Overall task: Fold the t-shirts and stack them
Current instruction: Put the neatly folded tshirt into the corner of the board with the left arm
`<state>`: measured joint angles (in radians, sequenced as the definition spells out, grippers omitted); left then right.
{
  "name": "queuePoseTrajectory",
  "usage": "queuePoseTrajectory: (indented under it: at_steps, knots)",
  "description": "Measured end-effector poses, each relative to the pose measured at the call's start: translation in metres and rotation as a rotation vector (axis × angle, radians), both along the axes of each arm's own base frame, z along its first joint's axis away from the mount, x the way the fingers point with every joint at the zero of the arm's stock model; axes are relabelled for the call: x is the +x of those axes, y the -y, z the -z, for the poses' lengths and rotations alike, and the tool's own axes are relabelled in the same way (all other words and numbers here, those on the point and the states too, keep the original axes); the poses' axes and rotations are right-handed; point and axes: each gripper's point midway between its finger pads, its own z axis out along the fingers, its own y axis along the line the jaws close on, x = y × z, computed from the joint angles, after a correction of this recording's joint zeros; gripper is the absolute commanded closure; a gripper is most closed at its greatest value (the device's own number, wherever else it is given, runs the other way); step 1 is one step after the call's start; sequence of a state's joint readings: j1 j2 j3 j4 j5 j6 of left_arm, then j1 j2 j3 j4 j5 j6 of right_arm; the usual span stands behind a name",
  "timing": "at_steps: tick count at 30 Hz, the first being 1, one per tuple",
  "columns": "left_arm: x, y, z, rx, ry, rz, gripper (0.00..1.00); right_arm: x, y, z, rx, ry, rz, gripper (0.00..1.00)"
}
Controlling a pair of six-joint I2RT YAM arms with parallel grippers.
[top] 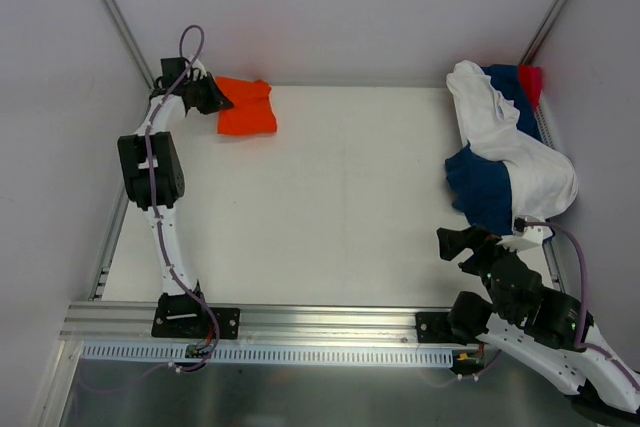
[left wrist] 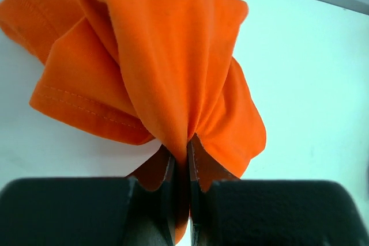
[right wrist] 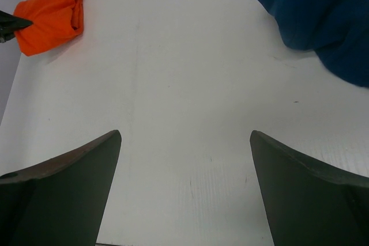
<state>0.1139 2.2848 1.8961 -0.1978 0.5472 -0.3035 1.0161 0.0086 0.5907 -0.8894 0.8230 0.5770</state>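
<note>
Pinching bunched fold of orange t-shirt [left wrist: 173, 56], upper left: L gripper [left wrist: 180, 148] clamped on it. Looks soft, limp, light; suggest regrip at hem corners. R gripper [right wrist: 184, 136] wide open, empty.

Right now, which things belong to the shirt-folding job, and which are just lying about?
Job: orange t-shirt, pinched in the left gripper; white t-shirt; navy t-shirt; red-pink t-shirt.
Not the job: table; metal rail along its near edge.
</note>
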Motion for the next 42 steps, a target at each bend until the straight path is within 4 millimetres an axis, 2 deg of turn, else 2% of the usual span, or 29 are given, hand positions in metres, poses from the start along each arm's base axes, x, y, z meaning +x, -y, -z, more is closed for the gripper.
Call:
queuePoseTrajectory:
  at_steps: [6,9,12,16,22,23,24,26,27,32,35,39,42]
  knots:
    - [0.003,-0.076,-0.022,0.069,0.055,-0.052,1.00,-0.001,0.002,0.003,-0.030,-0.005,-0.003,0.00]
    - [0.001,-0.106,-0.026,0.087,0.066,-0.083,1.00,-0.001,0.003,0.003,-0.034,-0.005,-0.004,0.00]
    - [-0.003,-0.127,-0.023,0.089,0.059,-0.109,1.00,-0.001,0.003,0.003,-0.038,-0.004,-0.005,0.00]
    - [-0.009,-0.152,-0.007,0.094,0.028,-0.142,0.99,-0.001,0.003,0.003,-0.047,-0.003,-0.008,0.01]
    - [-0.016,-0.176,0.011,0.098,-0.009,-0.181,1.00,-0.001,0.003,0.004,-0.051,-0.002,-0.010,0.01]
    - [-0.017,-0.179,0.013,0.097,-0.012,-0.187,0.98,-0.001,0.003,0.003,-0.051,-0.002,-0.010,0.00]
    - [-0.018,-0.183,0.015,0.096,-0.015,-0.194,0.88,-0.001,0.003,0.004,-0.052,-0.002,-0.010,0.00]
    - [-0.021,-0.192,0.017,0.098,-0.018,-0.207,0.43,-0.001,0.003,0.004,-0.052,-0.002,-0.010,0.01]
    - [-0.022,-0.198,0.018,0.100,-0.021,-0.219,0.01,-0.001,0.003,0.004,-0.052,-0.002,-0.010,0.00]
    - [-0.029,-0.224,0.020,0.105,-0.036,-0.290,0.01,-0.001,0.003,0.004,-0.054,-0.002,-0.011,0.01]
    - [-0.029,-0.231,0.019,0.103,-0.037,-0.316,0.01,-0.001,0.003,0.004,-0.054,-0.002,-0.011,0.00]
    - [-0.026,-0.227,0.015,0.073,-0.024,-0.326,0.01,-0.001,0.003,0.005,-0.057,-0.003,-0.011,0.00]
    - [-0.025,-0.214,0.006,0.030,-0.005,-0.308,0.01,0.000,0.002,0.008,-0.067,-0.006,-0.012,0.00]
